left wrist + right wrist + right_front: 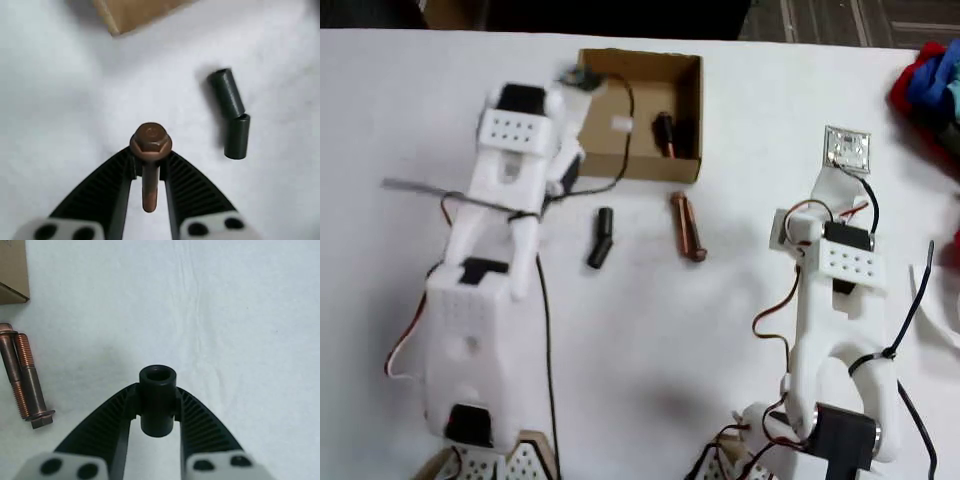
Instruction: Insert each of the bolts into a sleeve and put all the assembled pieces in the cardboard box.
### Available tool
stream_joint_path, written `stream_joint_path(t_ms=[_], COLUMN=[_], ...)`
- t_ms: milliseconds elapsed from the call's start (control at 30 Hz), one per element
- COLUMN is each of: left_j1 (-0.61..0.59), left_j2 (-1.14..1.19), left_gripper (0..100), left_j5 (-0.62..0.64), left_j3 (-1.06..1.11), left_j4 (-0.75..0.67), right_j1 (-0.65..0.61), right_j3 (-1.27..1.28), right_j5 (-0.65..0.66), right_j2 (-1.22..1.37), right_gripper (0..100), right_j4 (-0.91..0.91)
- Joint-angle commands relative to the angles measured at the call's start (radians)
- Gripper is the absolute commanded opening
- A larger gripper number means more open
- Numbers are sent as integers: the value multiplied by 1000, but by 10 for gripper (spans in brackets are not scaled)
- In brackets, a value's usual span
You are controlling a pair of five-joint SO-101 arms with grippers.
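Clamping a copper bolt in my left gripper and a black sleeve in my right gripper, I hover over the white table, two loose sleeves and two spare bolts lying near the cardboard box.

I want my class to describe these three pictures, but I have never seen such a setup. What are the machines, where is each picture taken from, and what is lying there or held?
These are two small robot arms at a white table. The high view looks down on both: the left arm and the right arm. The other two pictures come from a camera on each arm's wrist, looking along its black jaws. The left arm's jaws are shut on a copper bolt; the right arm's on a black sleeve. Loose on the table lie two more sleeves and two bolts side by side. The cardboard box holds what looks like one finished piece.
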Motion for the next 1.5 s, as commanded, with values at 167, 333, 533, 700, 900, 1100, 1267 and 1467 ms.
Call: stream_joint_path(t_ms=[167,333,533,700,900,1100,1267,1467], left_j1=[78,141,198,201,201,195,227,261], left_j2=[-399,-542,-758,-1092,-1427,-1470,-1475,-1475], left_gripper=[24,24,24,24,24,24,24,24], left_j5=[109,236,252,242,95,97,124,-48], left_j3=[-51,-50,239,771,1382,1508,1503,1503], left_j4=[-38,-66,-203,-557,-1149,-1289,-1277,-1280], right_j1=[4,-56,-130,-171,-298,-429,-430,-437], right_j3=[-20,71,388,537,629,701,730,746], right_j5=[-5,-5,66,78,80,80,80,86], right_j2=[-10,-82,-441,-705,-819,-828,-831,-834], right_gripper=[20,20,20,20,20,20,21,21], right_j4=[-5,-48,-274,-288,-295,-398,-475,-495])
